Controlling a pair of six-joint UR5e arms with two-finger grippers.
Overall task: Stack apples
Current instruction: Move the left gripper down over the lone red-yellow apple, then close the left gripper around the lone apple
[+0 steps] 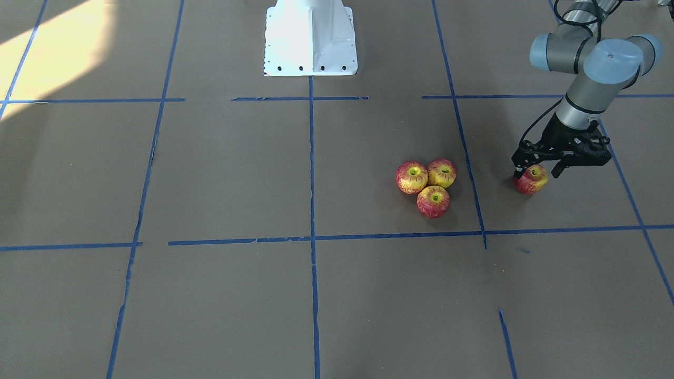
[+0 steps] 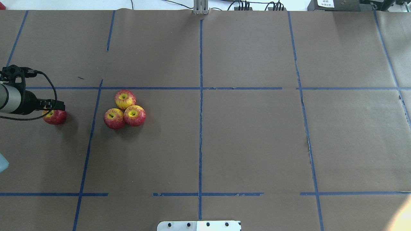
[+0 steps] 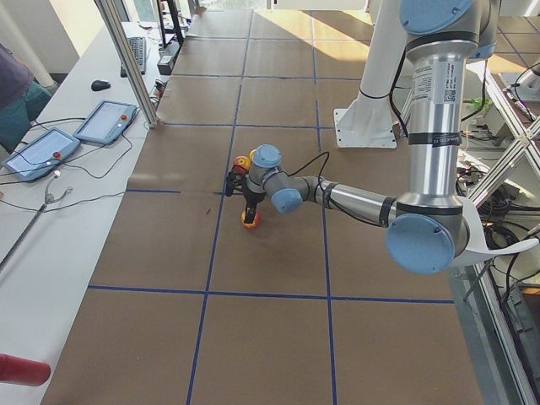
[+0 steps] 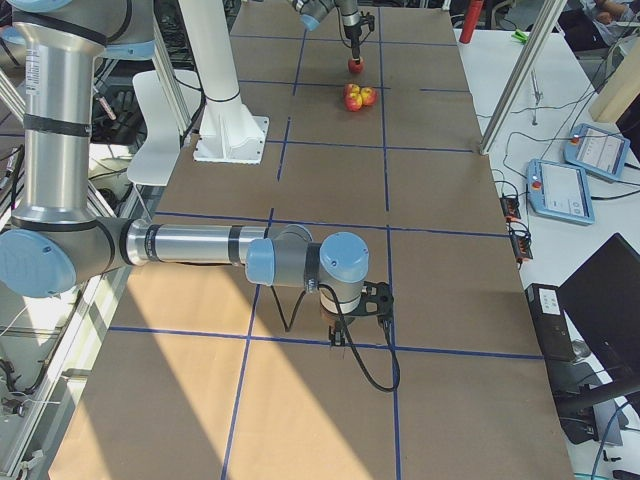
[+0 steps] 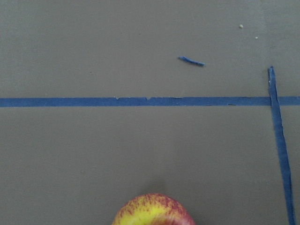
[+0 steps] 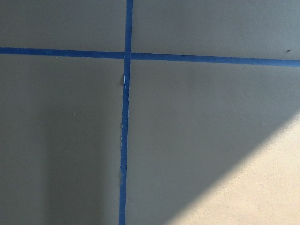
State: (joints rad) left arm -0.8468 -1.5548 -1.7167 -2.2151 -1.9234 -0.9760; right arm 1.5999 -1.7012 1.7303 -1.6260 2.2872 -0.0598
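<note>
Three red-and-yellow apples sit touching in a cluster on the brown table: one [image 1: 412,177], one [image 1: 442,172] and one [image 1: 433,201]; in the overhead view they are a far one [image 2: 125,99] and two near ones [image 2: 114,118] [image 2: 134,115]. A fourth, redder apple [image 1: 532,180] [image 2: 56,117] rests on the table apart from them. My left gripper [image 1: 537,171] is low over it, its fingers open on either side. This apple's top shows in the left wrist view [image 5: 153,211]. My right gripper [image 4: 360,310] shows only in the exterior right view, low over the table; it is open.
Blue tape lines [image 2: 200,96] divide the table into squares. The robot's white base [image 1: 310,37] stands at the table's middle edge. Tablets [image 3: 105,122] and cables lie beyond the far table edge.
</note>
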